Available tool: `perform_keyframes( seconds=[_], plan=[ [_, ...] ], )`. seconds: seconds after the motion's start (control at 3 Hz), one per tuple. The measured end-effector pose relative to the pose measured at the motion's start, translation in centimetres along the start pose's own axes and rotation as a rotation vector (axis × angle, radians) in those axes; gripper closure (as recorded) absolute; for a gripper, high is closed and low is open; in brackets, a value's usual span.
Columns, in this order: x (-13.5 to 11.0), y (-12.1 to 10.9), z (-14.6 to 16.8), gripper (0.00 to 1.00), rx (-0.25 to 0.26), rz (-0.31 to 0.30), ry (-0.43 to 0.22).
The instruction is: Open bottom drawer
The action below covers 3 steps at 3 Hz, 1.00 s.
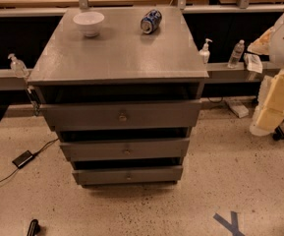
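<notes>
Gripper (275, 106) at right edge; bottom drawer (128, 175) well apart, lower left.

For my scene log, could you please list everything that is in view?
Grey three-drawer cabinet: one, grey, centre.
Flat-fronted bottom drawer with round knob: one, grey, lowest.
Round bowl: one, white, cabinet top, back left.
Patterned drink can: one, blue-white, lying on cabinet top, back right.
Pump bottles: two, one clear, one white, left and right ledges.
Plastic water bottle: one, clear, right ledge.
Small power adapter: one, black, floor left.
Robot's hand: one, cream-yellow, right edge, apart from cabinet.
</notes>
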<state>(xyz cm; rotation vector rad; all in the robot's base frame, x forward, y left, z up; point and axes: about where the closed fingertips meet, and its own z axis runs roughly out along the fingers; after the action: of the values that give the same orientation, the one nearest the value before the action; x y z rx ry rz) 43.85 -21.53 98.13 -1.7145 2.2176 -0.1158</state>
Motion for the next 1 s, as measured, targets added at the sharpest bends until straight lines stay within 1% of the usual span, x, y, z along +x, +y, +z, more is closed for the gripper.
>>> perform_keyframes(
  seconds=[0.33, 0.67, 1.0],
  plan=[
    [0.0, 0.0, 0.0, 0.0, 0.0, 0.0, 0.0],
    [0.4, 0.3, 1.9, 0.0, -0.03, 0.02, -0.035],
    [0.9, 1.1, 6.1, 0.0, -0.085, 0.033, -0.083]
  ],
)
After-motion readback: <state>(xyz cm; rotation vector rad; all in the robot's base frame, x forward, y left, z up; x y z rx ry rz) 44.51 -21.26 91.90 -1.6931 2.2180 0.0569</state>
